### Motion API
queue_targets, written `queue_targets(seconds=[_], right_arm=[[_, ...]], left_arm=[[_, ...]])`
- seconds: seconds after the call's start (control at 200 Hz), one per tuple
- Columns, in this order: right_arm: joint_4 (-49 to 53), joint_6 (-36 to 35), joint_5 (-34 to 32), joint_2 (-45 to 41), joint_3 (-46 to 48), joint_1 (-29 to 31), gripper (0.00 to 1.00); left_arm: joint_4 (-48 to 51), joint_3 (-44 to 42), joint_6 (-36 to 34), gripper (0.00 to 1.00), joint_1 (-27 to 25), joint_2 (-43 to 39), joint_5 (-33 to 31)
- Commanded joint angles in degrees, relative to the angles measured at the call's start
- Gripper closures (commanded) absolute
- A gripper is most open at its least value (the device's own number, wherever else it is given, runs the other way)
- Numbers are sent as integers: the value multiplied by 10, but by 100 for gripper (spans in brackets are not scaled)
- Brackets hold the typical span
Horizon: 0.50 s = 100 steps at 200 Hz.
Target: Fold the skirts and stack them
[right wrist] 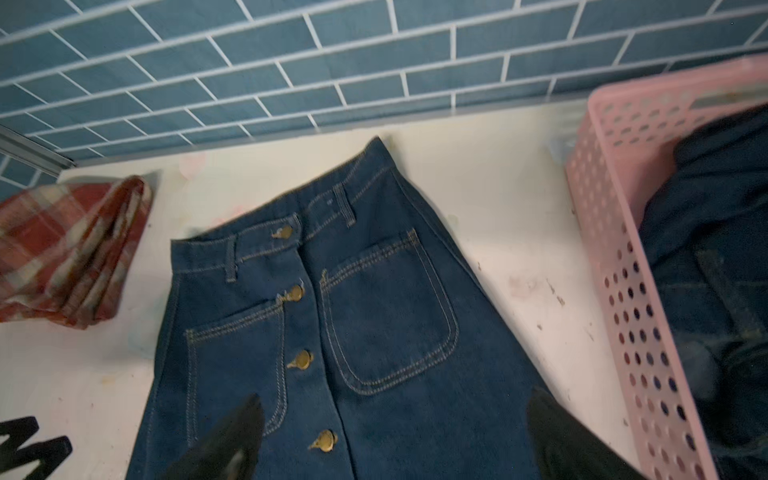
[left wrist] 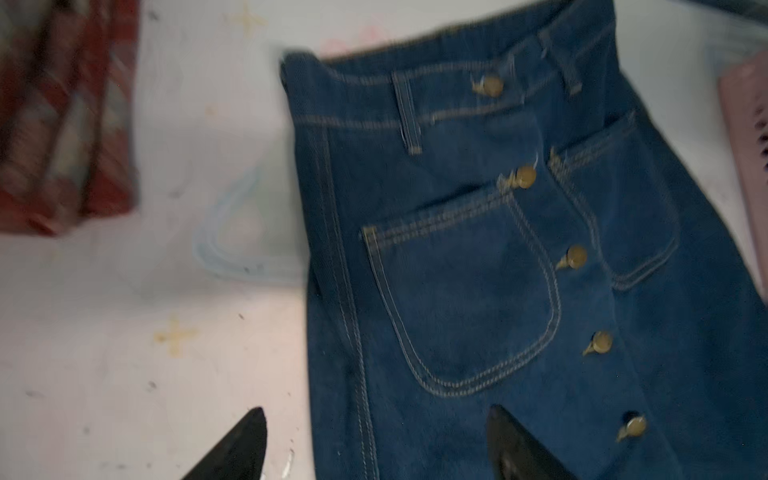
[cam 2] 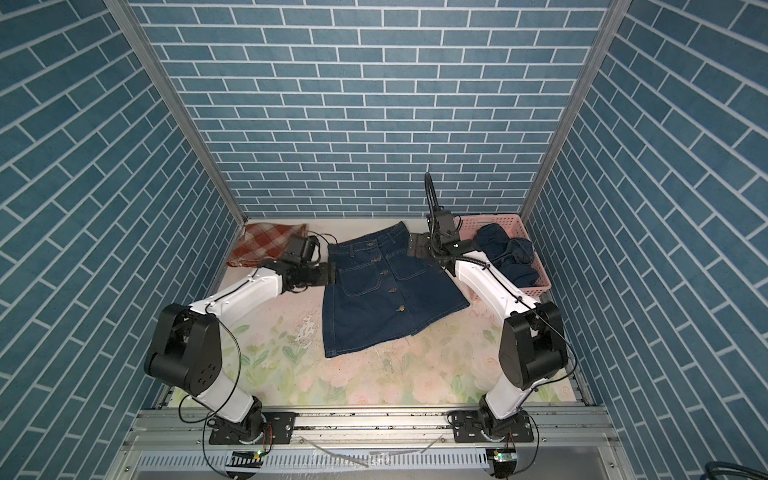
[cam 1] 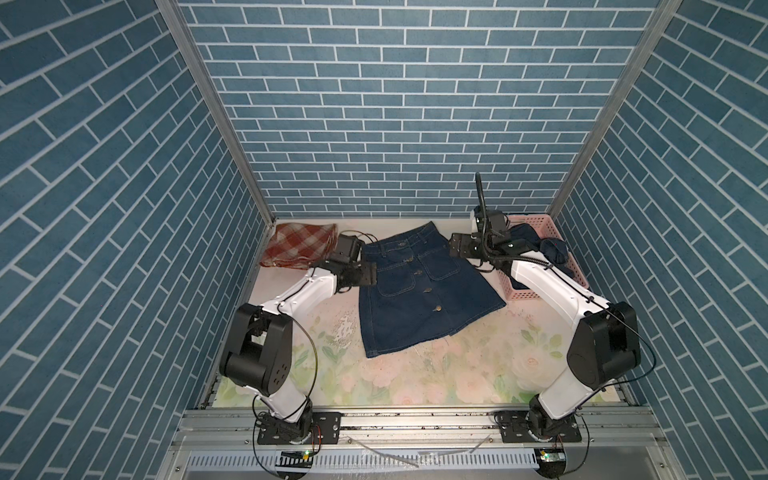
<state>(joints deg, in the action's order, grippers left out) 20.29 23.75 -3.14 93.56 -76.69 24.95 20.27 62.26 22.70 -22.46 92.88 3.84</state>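
Blue walls with a brick pattern close the cell on three sides, and below them lies a pale tabletop with a faded flower print.

A dark blue denim skirt with brass buttons is spread flat in the middle of the tabletop. Its waistband points to the back wall and its hem points to the arm bases.

The left gripper has its jaws wide apart and holds nothing. In the left wrist view one fingertip is over the bare tabletop and the other is over the denim, so the side seam of the skirt runs between them. I cannot tell if they touch the cloth. Ahead of these jaws are one patch pocket and the row of buttons.

The right gripper also has its jaws wide apart and is empty. Both of its fingers are over the same skirt, and the second patch pocket lies just ahead, between them.

A folded rust-red and cream plaid skirt lies on the outer side of the left jaws, near the back corner and apart from the denim skirt.

A pink perforated plastic basket stands on the outer side of the right jaws. A crumpled dark blue denim garment lies inside it.
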Motion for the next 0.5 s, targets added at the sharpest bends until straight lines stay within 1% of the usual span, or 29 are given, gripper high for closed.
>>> queue_targets(seconds=[0.0, 0.08, 0.18, 0.36, 0.495], right_arm=[[-1, 17, 11, -51, 46, -5, 3], [-4, 22, 12, -71, 77, -8, 3], [-9, 27, 21, -88, 105, -7, 4], [-11, 28, 19, -105, 139, -8, 4], [-13, 27, 16, -110, 152, -7, 5]], left_arm=[[-11, -41, 26, 25, -46, -28, -47], [-27, -69, 42, 31, -72, -27, -58], [-43, -85, 55, 40, -77, -9, -62], [-69, -92, 70, 50, -78, 27, -56], [-97, -90, 79, 54, -78, 63, -39]])
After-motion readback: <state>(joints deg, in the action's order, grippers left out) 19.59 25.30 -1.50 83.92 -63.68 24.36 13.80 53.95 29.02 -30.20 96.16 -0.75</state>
